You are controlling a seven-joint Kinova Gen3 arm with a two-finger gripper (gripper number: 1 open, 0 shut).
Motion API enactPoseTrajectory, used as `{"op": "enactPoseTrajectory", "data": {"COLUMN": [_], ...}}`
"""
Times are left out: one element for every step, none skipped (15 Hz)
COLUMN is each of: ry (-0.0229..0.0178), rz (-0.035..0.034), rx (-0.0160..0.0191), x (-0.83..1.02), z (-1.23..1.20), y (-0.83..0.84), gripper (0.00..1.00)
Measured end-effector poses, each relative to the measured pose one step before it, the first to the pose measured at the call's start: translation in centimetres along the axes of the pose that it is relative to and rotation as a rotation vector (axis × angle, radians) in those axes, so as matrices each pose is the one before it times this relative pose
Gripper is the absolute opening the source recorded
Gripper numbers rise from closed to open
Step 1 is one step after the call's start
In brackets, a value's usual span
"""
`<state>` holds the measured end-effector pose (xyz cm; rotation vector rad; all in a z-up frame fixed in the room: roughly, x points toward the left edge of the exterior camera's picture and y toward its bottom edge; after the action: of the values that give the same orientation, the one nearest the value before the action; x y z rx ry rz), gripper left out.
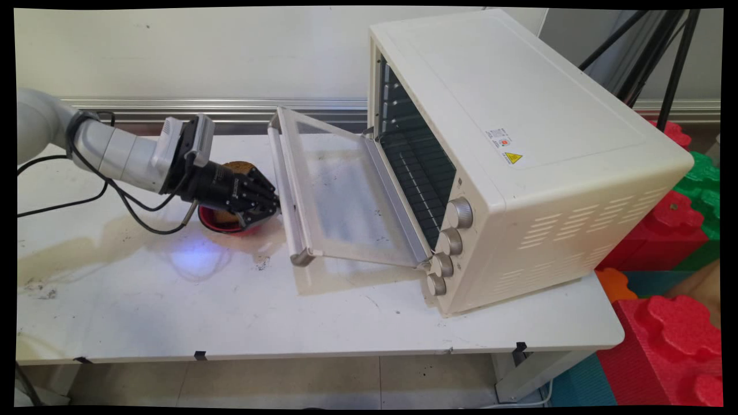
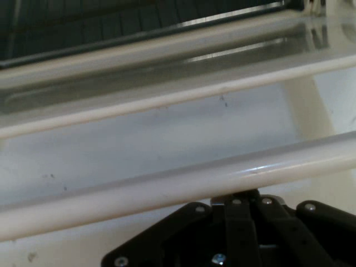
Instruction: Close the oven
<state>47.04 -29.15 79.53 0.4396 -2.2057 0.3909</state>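
Here the cream-white toaster oven [image 1: 519, 155] stood with its glass-paned door [image 1: 340, 196] already swung down, nearly level, its dark rack exposed. The black two-finger gripper [image 1: 266, 203] hovered at the door's pale bar handle [image 1: 286, 190] — touching or just short, unclear — and its fingers were shut. Behind it sat a red bowl [image 1: 216, 223] holding something brown.

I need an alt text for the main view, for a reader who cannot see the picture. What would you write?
A black claw on a white arm reaches to the handle of a cream toaster oven's glass door, which hangs wide open over a white table. Behind the claw sits a red bowl holding something brown. Red and green foam blocks lie to the right.
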Motion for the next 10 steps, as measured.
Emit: {"op": "enactPoseTrajectory", "data": {"ry": [0.01104, 0.01278, 0.01288, 0.01095, 0.01283, 0.01174, 0.01051, 0.01148, 0.01117, 0.00725], "rz": [-0.00257, -0.00203, -0.00209, -0.00186, -0.00178, -0.00152, -0.00176, -0.00212, -0.00134, -0.00016], "rx": [0.00291, 0.00302, 0.00281, 0.00286, 0.00333, 0.00282, 0.00307, 0.00332, 0.00306, 0.00182], "x": [0.348, 0.442, 0.479, 0.440, 0.533, 0.523, 0.468, 0.536, 0.566, 0.396], "z": [-0.051, -0.033, -0.030, 0.000, 0.032, 0.087, 0.101, 0.143, 0.219, 0.188], "y": [-0.067, -0.089, -0.083, -0.089, -0.113, -0.122, -0.117, -0.125, -0.134, -0.093], "gripper": [0.00, 0.00, 0.00, 0.00, 0.00, 0.00, 0.00, 0.00, 0.00, 0.00]}}
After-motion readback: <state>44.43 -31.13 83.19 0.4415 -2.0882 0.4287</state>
